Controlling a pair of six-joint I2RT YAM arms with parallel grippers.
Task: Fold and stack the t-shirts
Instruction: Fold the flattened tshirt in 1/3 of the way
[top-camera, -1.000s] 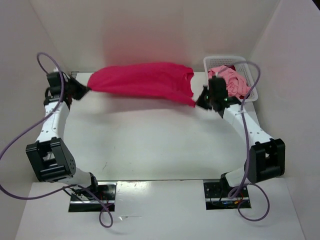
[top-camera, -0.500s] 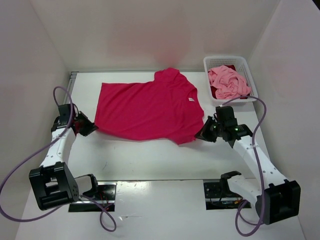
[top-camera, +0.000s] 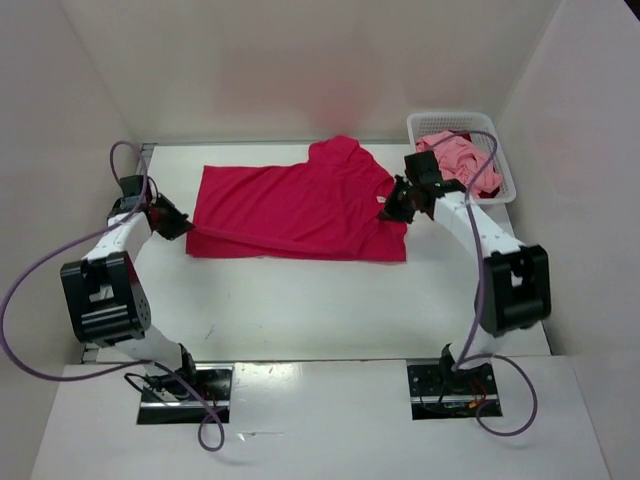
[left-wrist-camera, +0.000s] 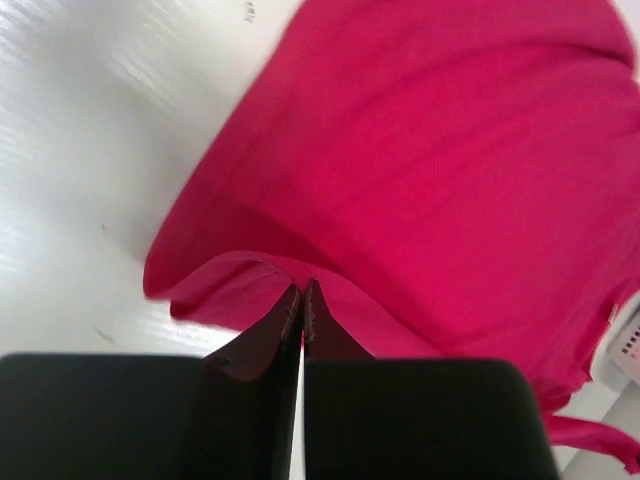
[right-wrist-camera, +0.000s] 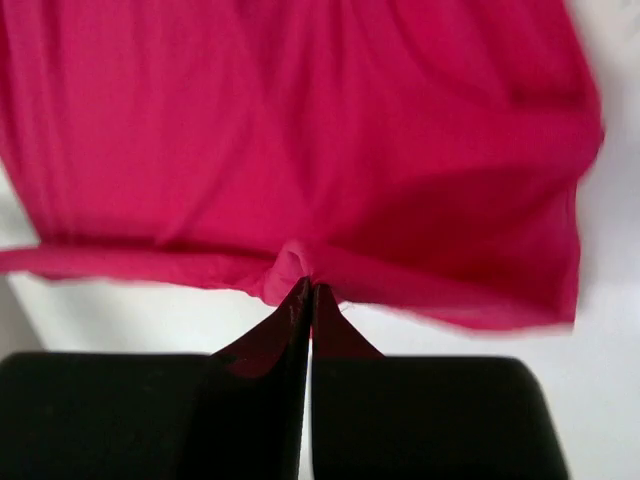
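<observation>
Both arms have reached farther from their bases than half a second ago, carrying the near hem of the magenta-red t-shirt (top-camera: 290, 205) back over its body, so it now lies doubled along its near edge on the table (top-camera: 300, 300). The left gripper (top-camera: 178, 226) and right gripper (top-camera: 392, 207) each pinch that hem tight, at the shirt's left and right ends. At the far right, the light pink t-shirt (top-camera: 470, 165) lies bunched in the white basket (top-camera: 506, 187).
</observation>
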